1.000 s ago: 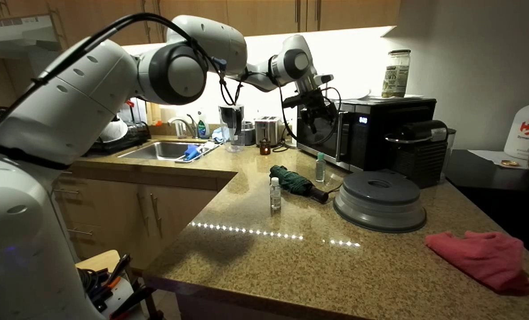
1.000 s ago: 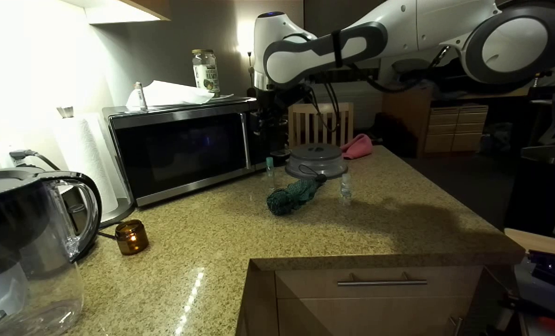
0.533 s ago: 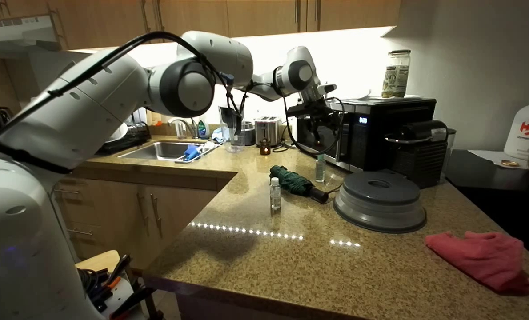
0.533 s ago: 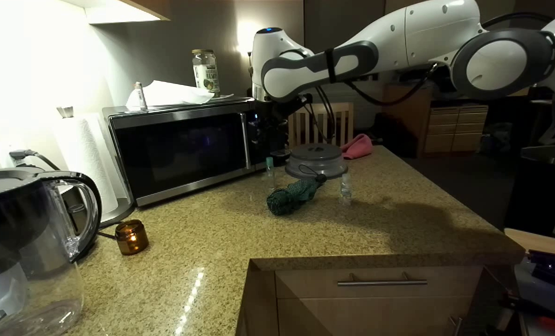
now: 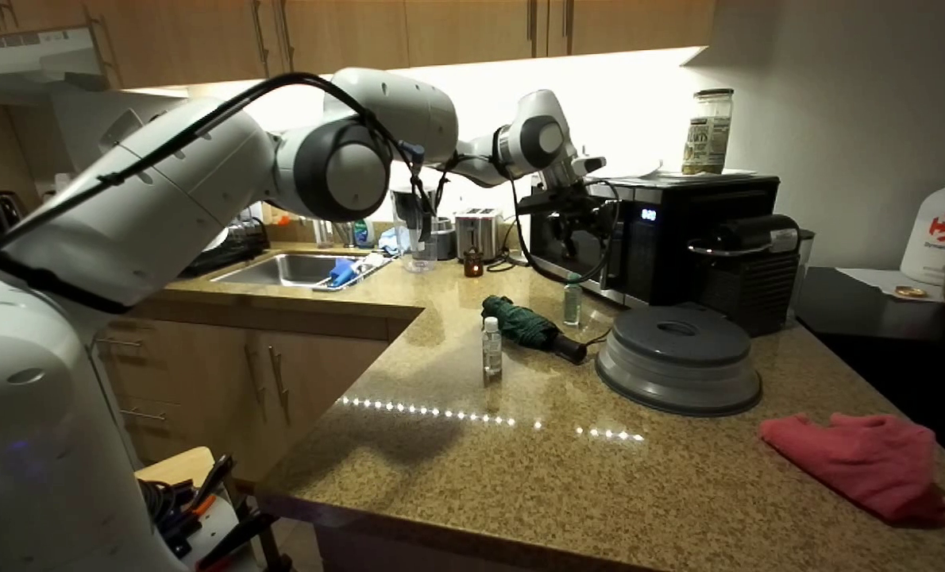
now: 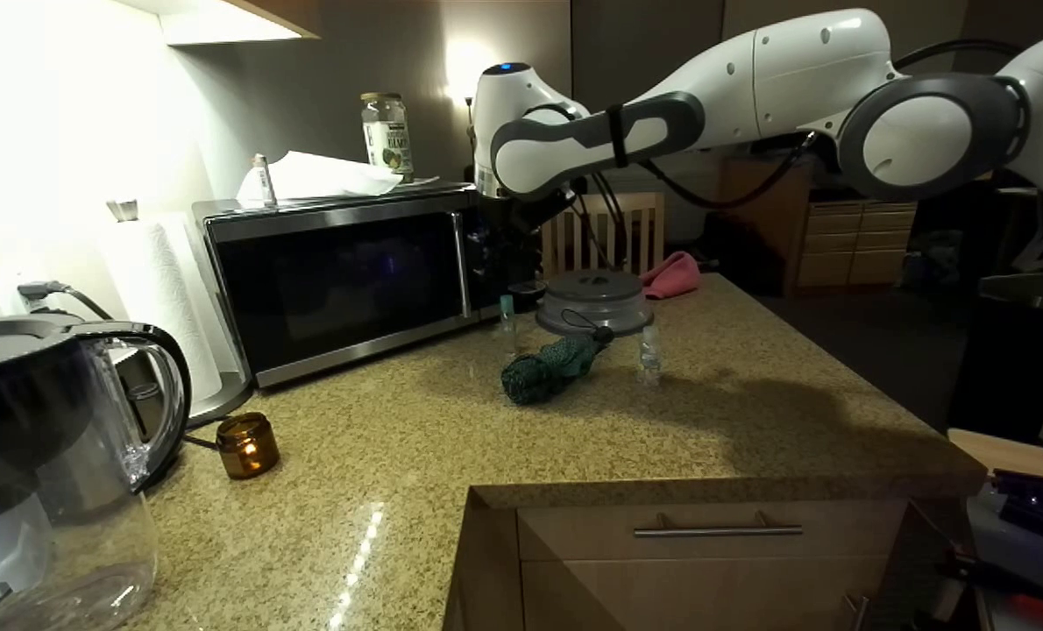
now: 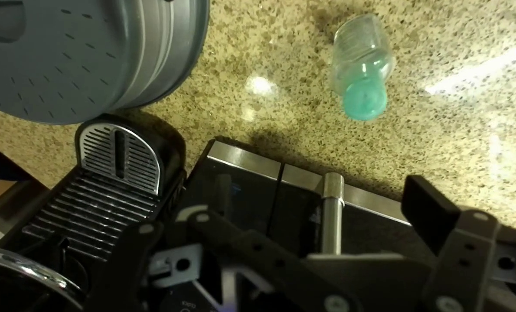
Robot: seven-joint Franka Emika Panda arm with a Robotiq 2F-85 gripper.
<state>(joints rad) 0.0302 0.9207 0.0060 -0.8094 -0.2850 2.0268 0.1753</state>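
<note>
My gripper (image 7: 299, 216) stands open at the front of the black microwave (image 6: 346, 289), its fingers (image 7: 431, 214) spread wide. In the wrist view the microwave's steel handle (image 7: 332, 221) appears in the gap between them; contact cannot be told, and nothing looks gripped. In an exterior view the gripper (image 5: 582, 234) is a dark shape beside the handle, above the green-capped bottle (image 5: 572, 300). That bottle (image 7: 362, 65) stands upright on the counter. A folded green umbrella (image 5: 524, 324) lies near it, and a white-capped clear bottle (image 5: 492, 348) stands in front of the umbrella.
A grey collapsible lid (image 5: 677, 361) sits on the counter beside a black coffee machine (image 5: 746, 262). A pink cloth (image 5: 862, 465) lies near the counter's edge. A jar (image 6: 386, 136) stands on the microwave. Further off are an amber candle (image 6: 247, 445) and a water pitcher (image 6: 57, 456).
The arm and gripper have come down and shifted slightly toward the microwave handle side, slowing in the last half second. The jaws have stayed open. Objects on the counter have not moved.
</note>
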